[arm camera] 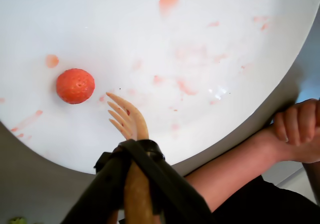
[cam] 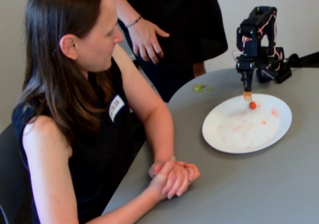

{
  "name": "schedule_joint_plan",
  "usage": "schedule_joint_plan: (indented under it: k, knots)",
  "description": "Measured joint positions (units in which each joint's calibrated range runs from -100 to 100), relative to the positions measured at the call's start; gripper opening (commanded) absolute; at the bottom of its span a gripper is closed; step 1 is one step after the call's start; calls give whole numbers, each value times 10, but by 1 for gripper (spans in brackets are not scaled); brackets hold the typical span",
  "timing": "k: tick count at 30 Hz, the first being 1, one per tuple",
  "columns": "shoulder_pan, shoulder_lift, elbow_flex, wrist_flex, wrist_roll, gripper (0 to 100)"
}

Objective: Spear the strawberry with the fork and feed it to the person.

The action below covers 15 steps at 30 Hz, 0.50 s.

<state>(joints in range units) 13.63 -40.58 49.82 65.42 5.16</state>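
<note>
The end effector (arm camera: 131, 149) is closed around the handle of the fork (arm camera: 127, 118), which is strapped in with a black band so the tines stick out ahead of the arm. That fixed mounting makes sense: the arm has to push straight down into fruit without the fork twisting.

The strawberry (arm camera: 75, 86) lies on the plate (arm camera: 235, 49), loose and not yet speared. In the wrist view it sits just beside the tines, to their left, with a small gap between them, so the fork seems to be lined up slightly off the fruit. The plate is smeared with pink juice, and the berry is round, so it may roll away if struck off-centre.

The fixed view shows what the wrist camera cannot: the arm (cam: 256, 34) stands at the far edge of the grey counter (cam: 249, 184), with the fork (cam: 247, 95) hanging point-down over the plate's (cam: 224, 134) far rim, next to the strawberry (cam: 253, 105). Whether the tines touch the plate is hard to tell there. It also shows the woman (cam: 89, 99) seated, hands clasped on the counter, looking toward the plate, well apart from the fork. The wrist view catches only her clasped hands (arm camera: 300, 129) and forearm.
</note>
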Motion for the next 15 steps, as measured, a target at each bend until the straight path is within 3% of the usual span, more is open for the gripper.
schedule_joint_plan:
  k: [15]
  knots:
    - [0,-2,68,-15,-8,1]
